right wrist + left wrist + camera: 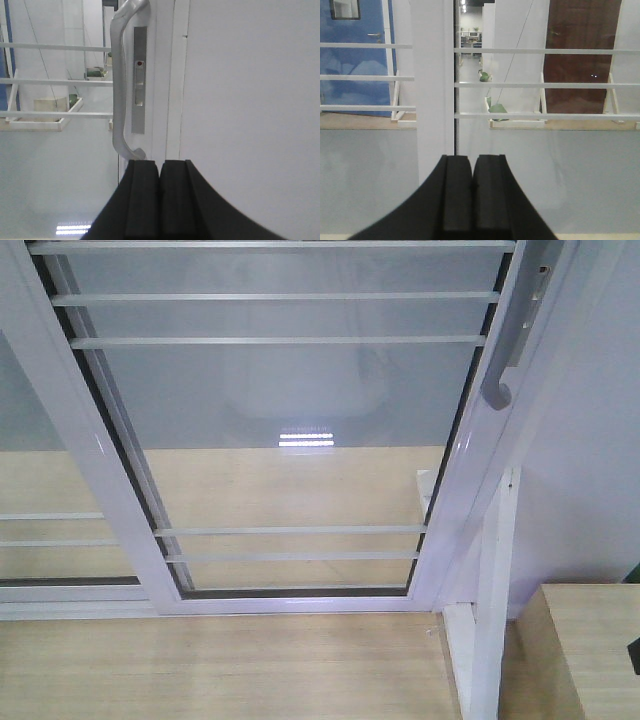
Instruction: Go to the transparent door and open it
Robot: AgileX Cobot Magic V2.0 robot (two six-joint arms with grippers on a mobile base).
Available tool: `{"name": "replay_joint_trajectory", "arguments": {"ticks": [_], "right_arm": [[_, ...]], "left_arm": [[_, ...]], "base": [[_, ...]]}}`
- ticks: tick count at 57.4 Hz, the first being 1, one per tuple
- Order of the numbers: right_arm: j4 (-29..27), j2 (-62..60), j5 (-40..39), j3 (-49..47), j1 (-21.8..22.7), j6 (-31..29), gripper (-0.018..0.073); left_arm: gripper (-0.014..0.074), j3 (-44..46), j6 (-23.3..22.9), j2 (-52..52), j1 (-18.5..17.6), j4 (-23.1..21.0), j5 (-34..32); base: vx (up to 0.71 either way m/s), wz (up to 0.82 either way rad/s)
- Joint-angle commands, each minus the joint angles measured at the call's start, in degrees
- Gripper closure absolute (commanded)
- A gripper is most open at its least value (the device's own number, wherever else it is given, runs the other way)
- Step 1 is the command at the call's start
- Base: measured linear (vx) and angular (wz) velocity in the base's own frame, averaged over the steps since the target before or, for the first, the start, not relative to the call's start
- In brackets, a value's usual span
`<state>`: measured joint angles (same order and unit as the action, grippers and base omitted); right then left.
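The transparent door [285, 430] fills the front view, a glass panel in a glossy white frame with thin white bars. Its curved silver-grey pull handle [510, 350] sits on the right stile. In the right wrist view the handle [119, 80] stands straight ahead, its lower end just above my right gripper [160, 165], which is shut with nothing between its pads. My left gripper [472, 160] is also shut and empty, facing the white stile [434, 85] where the door meets the neighbouring panel. Neither gripper touches the door.
A second white-framed glass panel [45, 500] stands to the left. A white wall [590, 460] flanks the door on the right, with a white post [490, 640] and a light wooden surface [590, 650] below it. Pale wood floor [220, 665] lies before the door.
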<state>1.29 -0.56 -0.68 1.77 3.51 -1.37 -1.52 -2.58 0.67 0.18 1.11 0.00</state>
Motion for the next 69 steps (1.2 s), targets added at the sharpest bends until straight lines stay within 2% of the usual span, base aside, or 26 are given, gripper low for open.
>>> {"name": "replay_joint_trajectory", "arguments": {"ticks": [1, 10, 17, 24, 32, 37, 44, 54, 69], "right_arm": [[0.3, -0.2, -8.2, 0.7, 0.3, -0.3, 0.0564], [-1.3, -0.2, -12.2, 0.2, 0.3, 1.0, 0.0564], [-1.7, -0.2, -10.2, -3.7, 0.3, 3.1, 0.0564], [-1.3, 0.0, -2.3, -11.6, 0.3, 2.8, 0.0564], [-0.9, 3.3, 8.9, -21.5, 0.3, 2.6, 0.0564], [-0.9, 7.5, 11.6, -25.7, 0.3, 2.1, 0.0564], [-0.9, 14.0, 11.0, -28.6, 0.3, 0.6, 0.0564], [-1.3, 22.8, 6.1, -28.8, 0.3, -0.6, 0.0562], [-1.6, 32.2, 6.0, -28.8, 0.3, -0.4, 0.0536]], "left_arm": [[0.0602, -1.6, -0.6, 0.7, -0.1, -0.3, -5.6], [0.0602, -1.1, -0.6, 0.7, -0.1, -0.3, -8.8], [0.0602, 2.0, -0.6, 0.7, -0.1, -0.3, -9.4], [0.0602, 8.5, -0.6, 0.6, -0.1, -0.3, -7.7], [0.0602, 17.8, -0.4, -2.1, -0.1, -0.2, 0.0], [0.0602, 22.6, -0.4, -5.9, -0.1, -0.2, 4.5], [0.0602, 26.4, -0.3, -11.9, -0.1, -0.2, 7.5], [0.0602, 26.7, -0.3, -20.0, -0.1, -0.2, 6.8], [0.0598, 26.7, -0.4, -27.2, -0.1, -0.2, 6.1]], "base": [[0.00, 0.00], [0.00, 0.00], [0.00, 0.00], [0.00, 0.00], [0.00, 0.00], [0.00, 0.00], [0.00, 0.00], [0.00, 0.00], [0.00, 0.00]]}}
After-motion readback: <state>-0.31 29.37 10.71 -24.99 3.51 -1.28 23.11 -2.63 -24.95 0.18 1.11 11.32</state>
